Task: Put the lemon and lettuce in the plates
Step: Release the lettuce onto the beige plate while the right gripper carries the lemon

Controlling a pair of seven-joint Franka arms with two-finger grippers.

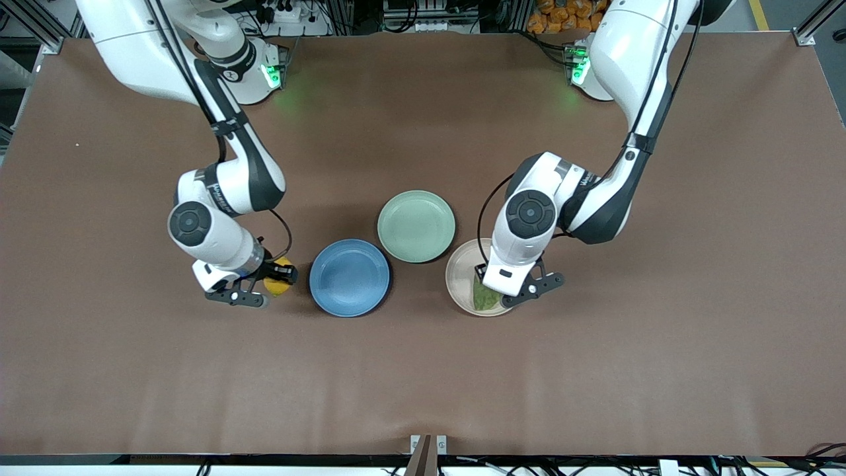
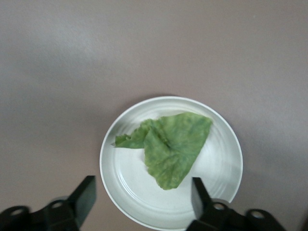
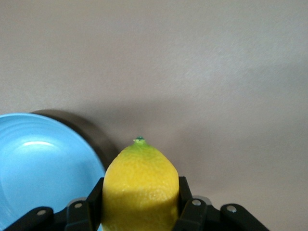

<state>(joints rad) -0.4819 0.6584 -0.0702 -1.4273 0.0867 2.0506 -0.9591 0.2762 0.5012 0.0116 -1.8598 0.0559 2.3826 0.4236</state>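
The yellow lemon point(image 1: 276, 287) is clamped between the fingers of my right gripper point(image 1: 272, 279), just beside the blue plate point(image 1: 349, 277) toward the right arm's end of the table. In the right wrist view the lemon point(image 3: 139, 185) fills the gripper point(image 3: 139, 204), with the blue plate point(image 3: 43, 159) next to it. The green lettuce point(image 1: 486, 299) lies in the beige plate point(image 1: 461, 272). My left gripper point(image 1: 494, 291) hangs over that plate. In the left wrist view the gripper point(image 2: 143, 195) is open and empty above the lettuce point(image 2: 171, 147) and the plate point(image 2: 226, 149).
A mint green plate point(image 1: 416, 226) stands between the blue and beige plates, a little farther from the front camera. It holds nothing. The brown table point(image 1: 423, 383) stretches wide on all sides of the plates.
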